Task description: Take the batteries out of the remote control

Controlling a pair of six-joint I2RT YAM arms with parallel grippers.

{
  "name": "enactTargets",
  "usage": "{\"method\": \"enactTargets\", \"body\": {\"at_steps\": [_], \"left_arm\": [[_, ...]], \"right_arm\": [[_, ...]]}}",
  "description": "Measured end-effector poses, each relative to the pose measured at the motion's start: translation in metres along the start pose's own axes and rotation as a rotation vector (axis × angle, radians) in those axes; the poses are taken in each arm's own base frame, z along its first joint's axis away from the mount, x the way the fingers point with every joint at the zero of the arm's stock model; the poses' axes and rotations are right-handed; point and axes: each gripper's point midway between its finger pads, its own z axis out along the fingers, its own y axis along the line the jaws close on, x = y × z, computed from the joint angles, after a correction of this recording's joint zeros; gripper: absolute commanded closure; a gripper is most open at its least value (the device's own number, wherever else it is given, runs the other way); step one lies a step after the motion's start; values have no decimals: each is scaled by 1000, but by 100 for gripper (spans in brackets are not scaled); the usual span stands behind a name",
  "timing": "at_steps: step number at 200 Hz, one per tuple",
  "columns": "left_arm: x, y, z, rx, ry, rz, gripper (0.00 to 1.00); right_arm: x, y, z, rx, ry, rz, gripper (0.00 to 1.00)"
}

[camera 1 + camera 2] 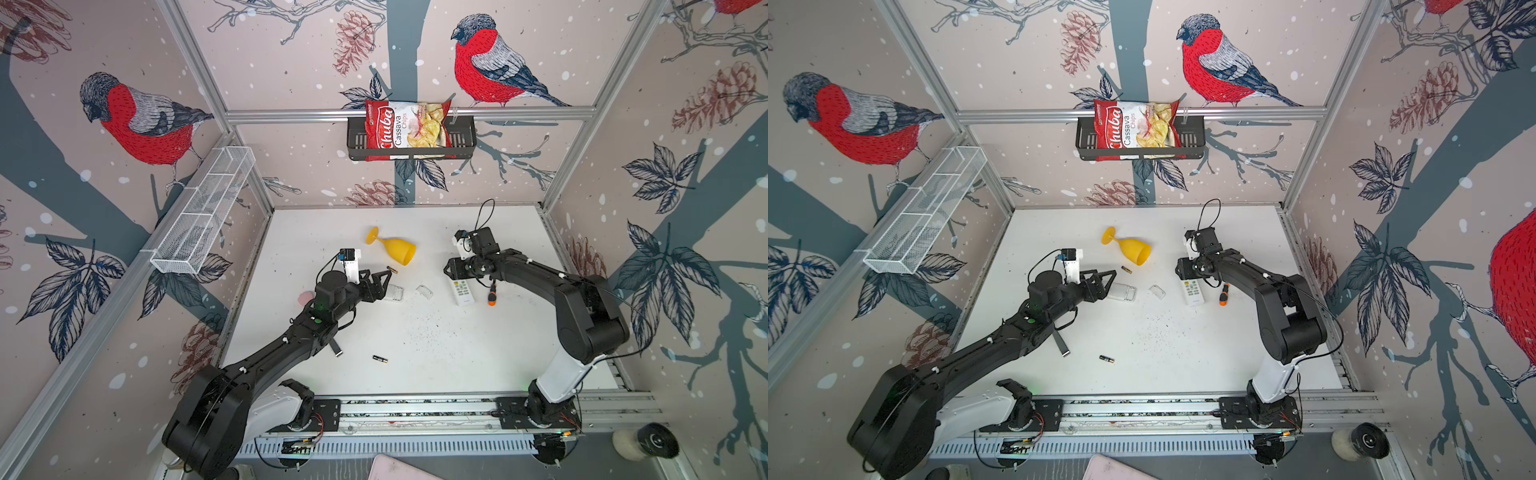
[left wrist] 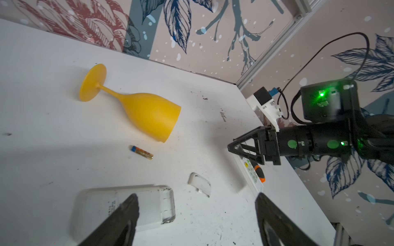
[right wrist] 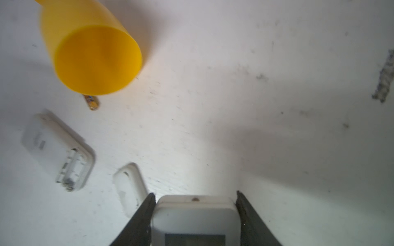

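Note:
Two white remotes are in view. One remote [image 1: 395, 293] lies back up with its battery bay uncovered, and its loose cover [image 1: 424, 291] sits beside it. My left gripper [image 2: 196, 198] hovers open over this remote's end, one finger above it. The other remote [image 1: 464, 291] is held buttons up above the table, and my right gripper [image 3: 195, 193] is shut on its far end, fingers against both sides. One battery [image 1: 392, 269] lies by the goblet's mouth, and another battery [image 1: 380, 359] lies near the table's front.
A yellow goblet [image 1: 395, 249] lies on its side at the back middle. An orange-and-black screwdriver [image 1: 492, 295] lies right of the held remote. A chips bag [image 1: 405, 126] fills the black wall basket, and a white wire basket [image 1: 203, 212] hangs on the left wall.

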Motion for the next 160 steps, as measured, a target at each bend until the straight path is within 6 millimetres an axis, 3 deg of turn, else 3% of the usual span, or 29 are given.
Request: {"method": "enactTargets", "body": {"at_steps": [74, 116, 160], "left_arm": [[-20, -32, 7, 278, -32, 59, 17], [-27, -51, 32, 446, -12, 96, 18], [-30, -66, 58, 624, 14, 83, 16]], "right_arm": [[-88, 78, -55, -401, -225, -109, 71], [-117, 108, -73, -594, -290, -173, 73], [-134, 135, -96, -767, -336, -235, 74]]}}
